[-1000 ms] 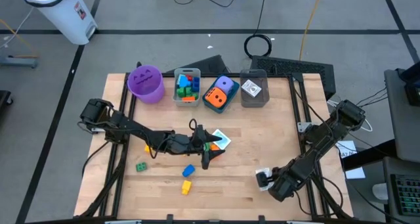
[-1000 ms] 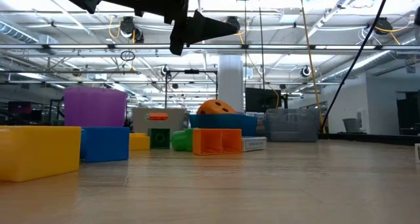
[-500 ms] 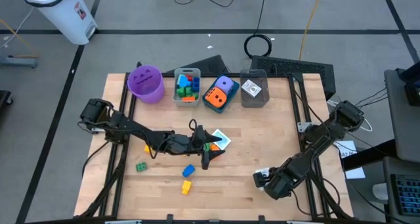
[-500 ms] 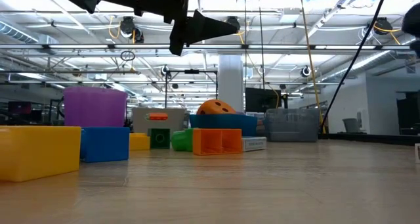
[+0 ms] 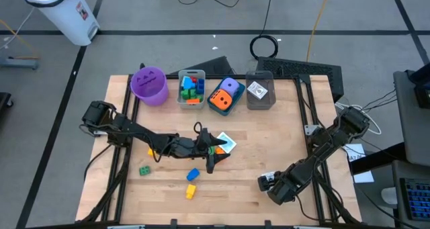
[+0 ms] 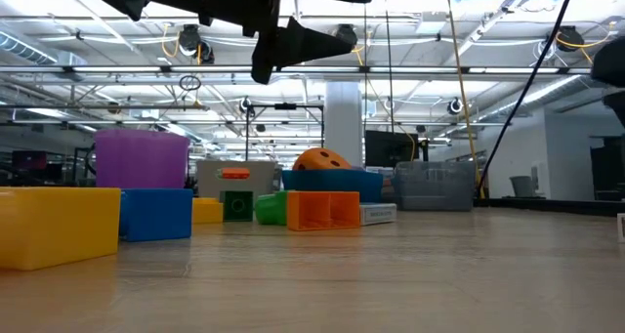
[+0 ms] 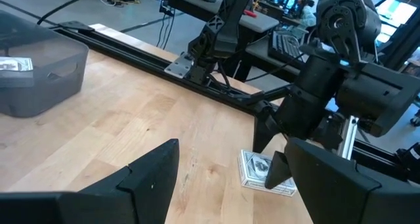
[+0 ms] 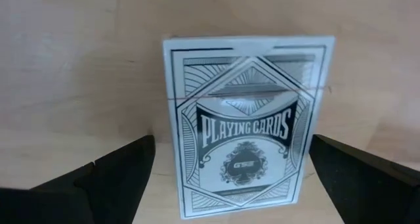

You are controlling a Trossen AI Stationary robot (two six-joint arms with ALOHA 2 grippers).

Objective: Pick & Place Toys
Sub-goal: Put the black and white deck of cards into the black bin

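A white playing-card box (image 8: 246, 119) lies flat on the table near its front right. My right gripper (image 8: 233, 175) points down over it, open, one finger on either side of the box without touching it; the left wrist view shows this gripper (image 7: 268, 161) and box (image 7: 257, 169) too. My left gripper (image 5: 216, 155) hovers open over the table's middle with nothing between its fingers (image 7: 231, 145). An orange brick (image 6: 323, 209) and another printed box (image 5: 227, 144) lie below it. Green (image 5: 144, 170), blue (image 5: 193, 174) and yellow (image 5: 191, 191) bricks lie on the table near the front left.
Along the far edge stand a purple cup (image 5: 149, 84), a grey bin (image 5: 191, 89) with bricks, a blue bin (image 5: 226, 96) with two dice and a clear bin (image 5: 259, 90) with a printed box. Bare wood lies between the two grippers.
My right gripper has sunk a little and shifted toward the table's left, closing in on the playing-card box, and stays open.
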